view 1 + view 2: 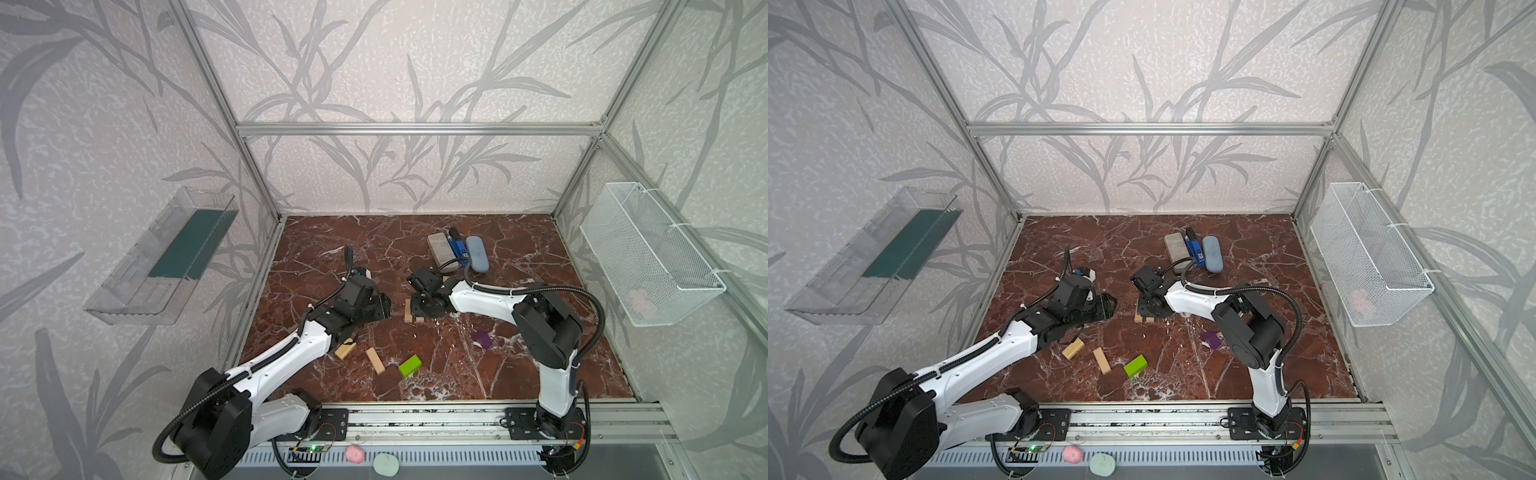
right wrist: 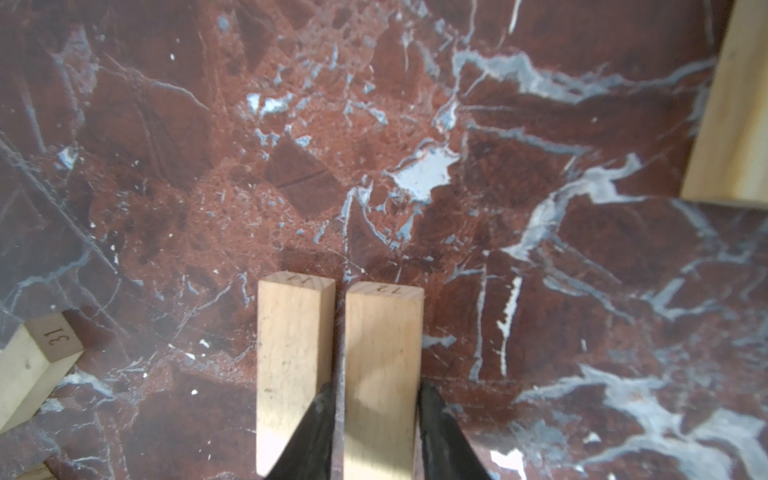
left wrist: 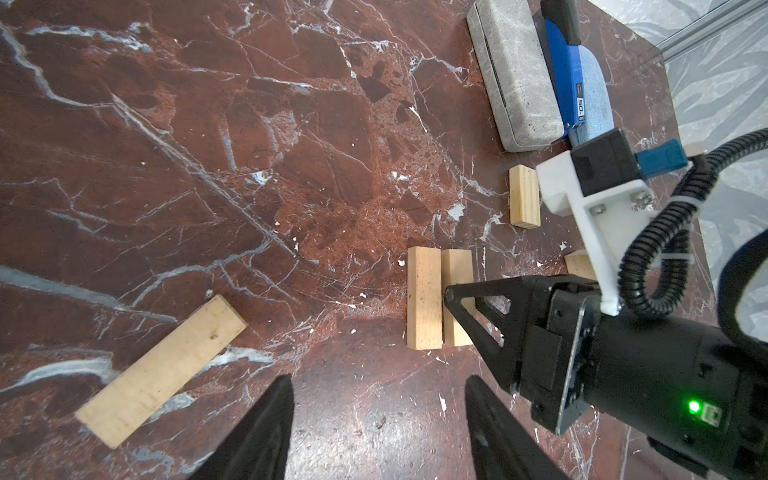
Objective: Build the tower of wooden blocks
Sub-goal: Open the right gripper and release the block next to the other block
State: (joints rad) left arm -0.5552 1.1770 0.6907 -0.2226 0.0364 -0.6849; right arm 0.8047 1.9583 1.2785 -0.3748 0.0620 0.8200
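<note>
Red marble table, leafy walls — L gripper spread, empty; R gripper straddles a wood block, can't tell if squeezing.

Small dark numbers are stamped on the end faces of pale wood blocks in the right wrist view. A lone wood block reads "31". Two more lie side by side. The first paired block seems to read "14" upside down. The second paired block shows "13" or "73", which is unclear. A blue tool, at about 1 o'clock from the middle of the table, carries a white label reading "50".
</note>
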